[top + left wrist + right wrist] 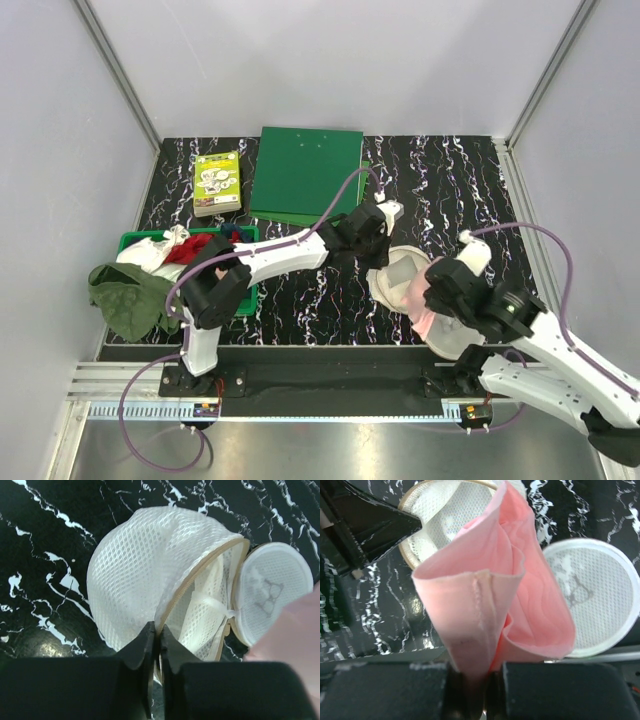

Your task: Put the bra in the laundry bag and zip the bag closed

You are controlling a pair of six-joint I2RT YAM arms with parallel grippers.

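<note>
The laundry bag (145, 575) is a cream mesh pouch lying open on the black marbled table, its printed lid half (272, 592) folded out to the right. It also shows in the top view (400, 272) and the right wrist view (442, 510). My left gripper (156, 630) is shut on the bag's zip rim and holds it open. My right gripper (475, 677) is shut on the light pink bra (495, 590), held folded just above and beside the bag's opening. In the top view the bra (425, 320) hangs below the right gripper (440, 295).
A green plastic basket (135, 240) with white and red cloths stands at the left, an olive-green garment (125, 295) draped over its front. A green clipboard (305, 175) and a small printed box (217, 182) lie at the back. Grey walls enclose the table.
</note>
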